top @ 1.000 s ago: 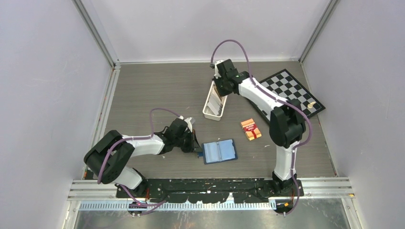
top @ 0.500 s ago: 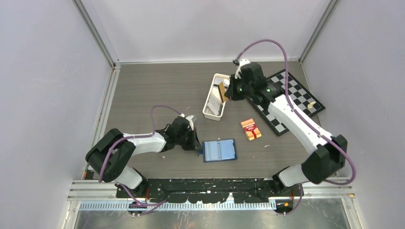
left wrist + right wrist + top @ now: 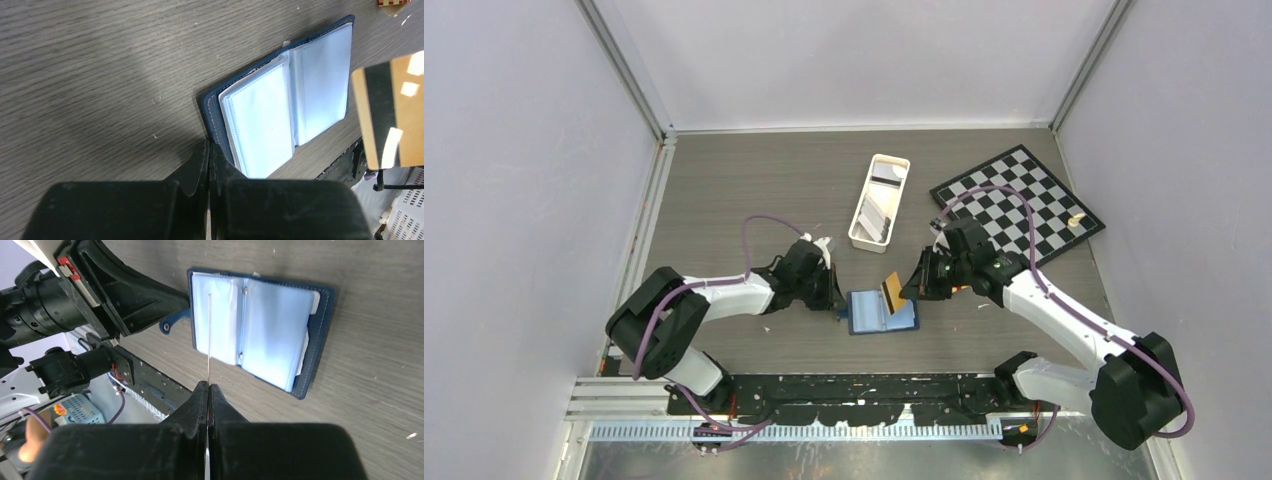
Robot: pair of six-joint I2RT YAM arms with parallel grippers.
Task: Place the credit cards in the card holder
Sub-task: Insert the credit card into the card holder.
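We see the right gripper [image 3: 208, 388] pinching a gold card [image 3: 385, 118] over the open card holder [image 3: 260, 116], the left gripper [image 3: 209, 148] apparently clamped shut on its edge.

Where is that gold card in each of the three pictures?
Top external: gold card at centre, just above the open card holder.
Left wrist: at the right edge, tan with a dark stripe.
Right wrist: edge-on, a thin upright line at centre.
Shared landmark: the blue card holder.

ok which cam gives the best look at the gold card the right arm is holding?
Left wrist: the gold card faces that camera, dark stripe visible. Right wrist sees it edge-on, a thin line rising from shut jaws. Top external shows only a small tan patch over the card holder.
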